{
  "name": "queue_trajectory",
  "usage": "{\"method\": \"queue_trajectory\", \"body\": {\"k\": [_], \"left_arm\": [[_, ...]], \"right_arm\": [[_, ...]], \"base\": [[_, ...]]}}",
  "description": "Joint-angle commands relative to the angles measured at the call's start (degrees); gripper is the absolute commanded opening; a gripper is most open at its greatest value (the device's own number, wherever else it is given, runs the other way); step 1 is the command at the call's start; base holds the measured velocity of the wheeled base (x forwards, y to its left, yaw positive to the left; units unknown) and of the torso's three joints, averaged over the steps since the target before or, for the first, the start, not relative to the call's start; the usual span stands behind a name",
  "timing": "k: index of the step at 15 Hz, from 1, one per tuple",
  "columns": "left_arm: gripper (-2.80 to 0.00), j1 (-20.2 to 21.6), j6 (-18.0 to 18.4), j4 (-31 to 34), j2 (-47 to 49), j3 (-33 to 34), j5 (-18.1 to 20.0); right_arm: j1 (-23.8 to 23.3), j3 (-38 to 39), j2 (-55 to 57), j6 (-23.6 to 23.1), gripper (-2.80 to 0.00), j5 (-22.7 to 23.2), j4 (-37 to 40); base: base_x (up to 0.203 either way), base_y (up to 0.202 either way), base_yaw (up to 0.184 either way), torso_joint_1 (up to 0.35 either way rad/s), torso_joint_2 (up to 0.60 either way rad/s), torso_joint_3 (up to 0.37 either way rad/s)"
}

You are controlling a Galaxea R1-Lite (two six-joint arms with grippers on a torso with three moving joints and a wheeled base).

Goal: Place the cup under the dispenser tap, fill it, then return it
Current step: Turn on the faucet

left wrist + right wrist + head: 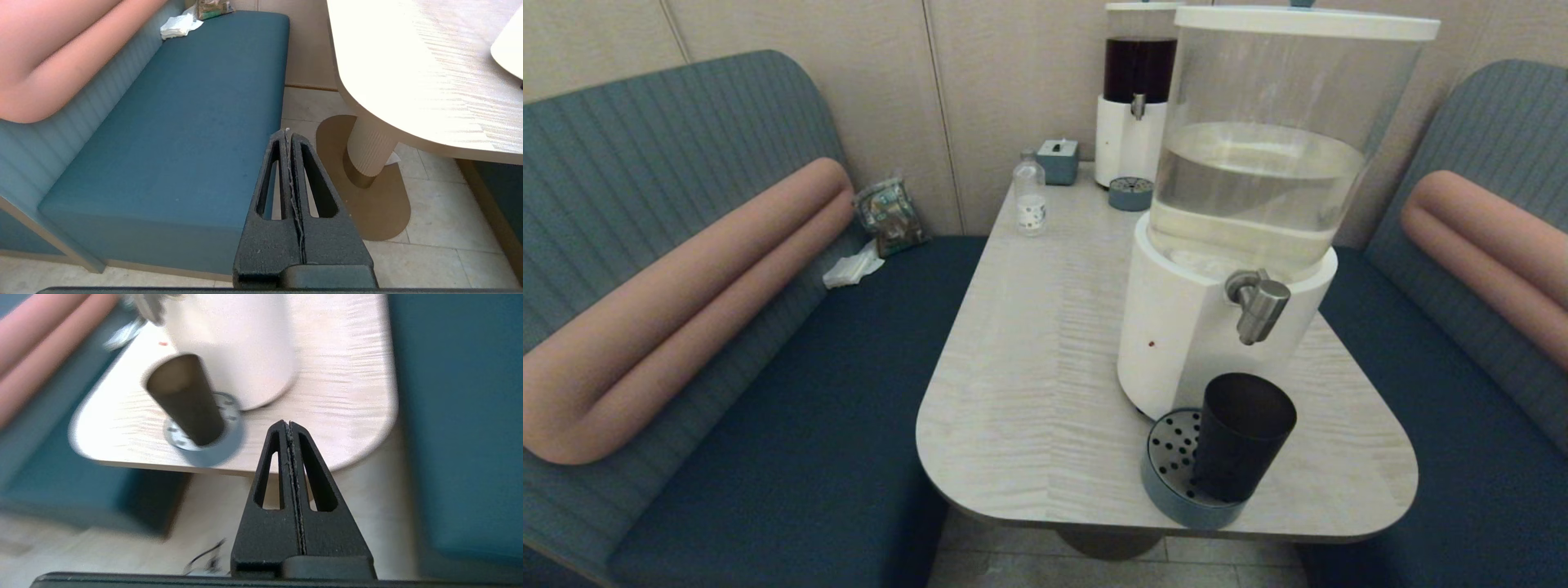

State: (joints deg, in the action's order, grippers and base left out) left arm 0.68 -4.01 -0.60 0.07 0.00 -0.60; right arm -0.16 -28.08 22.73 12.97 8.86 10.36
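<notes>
The dark tapered cup [1243,437] stands upright on a round blue-grey drip tray [1172,482], directly below the silver dispenser tap [1258,305] of the big clear-tank dispenser [1250,204]. The right wrist view shows the same cup [186,400] on its tray near the table's front edge. My right gripper [288,424] is shut and empty, hanging off the table's front edge, above table height. My left gripper [287,132] is shut and empty, low beside the left bench, over the floor. Neither arm appears in the head view.
A small clear bottle [1030,198], a tissue box [1058,161] and a dark-liquid dispenser [1135,106] with its own tray stand at the table's far end. Blue benches [792,392] flank the table [1029,367]. A snack bag [890,216] and tissue lie on the left bench.
</notes>
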Motion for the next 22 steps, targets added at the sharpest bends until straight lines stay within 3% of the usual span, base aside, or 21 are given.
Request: {"method": "queue_trajectory", "body": {"k": [1, 6, 9, 13, 18, 22], "left_arm": [[-2.80, 0.02, -0.03, -0.02, 0.01, 0.00, -0.02], [-2.80, 0.02, -0.03, -0.02, 0.01, 0.00, -0.02], [-2.80, 0.02, -0.03, -0.02, 0.01, 0.00, -0.02], [-2.80, 0.02, -0.03, -0.02, 0.01, 0.00, -0.02], [-2.80, 0.02, -0.03, -0.02, 0.01, 0.00, -0.02], [-2.80, 0.02, -0.03, -0.02, 0.01, 0.00, -0.02]], "right_arm": [[0.18, -3.78, 15.24, 0.55, -2.80, 1.91, -1.25], [0.73, -10.64, 42.28, 2.17, -2.80, 12.56, -9.99], [0.92, -7.50, 49.95, 2.00, -2.80, 16.33, -26.63], [1.27, 2.66, 53.68, -1.83, -2.80, 16.39, -46.83], [1.70, 9.91, 51.26, -2.57, -2.80, 17.07, -48.32], [5.22, 14.65, 48.25, -2.34, -2.80, 18.80, -47.92]], "base": [[0.000, 0.000, 0.000, 0.000, 0.00, 0.000], [0.000, 0.000, 0.000, 0.000, 0.00, 0.000], [0.000, 0.000, 0.000, 0.000, 0.00, 0.000], [0.000, 0.000, 0.000, 0.000, 0.00, 0.000], [0.000, 0.000, 0.000, 0.000, 0.00, 0.000], [0.000, 0.000, 0.000, 0.000, 0.00, 0.000]]}}
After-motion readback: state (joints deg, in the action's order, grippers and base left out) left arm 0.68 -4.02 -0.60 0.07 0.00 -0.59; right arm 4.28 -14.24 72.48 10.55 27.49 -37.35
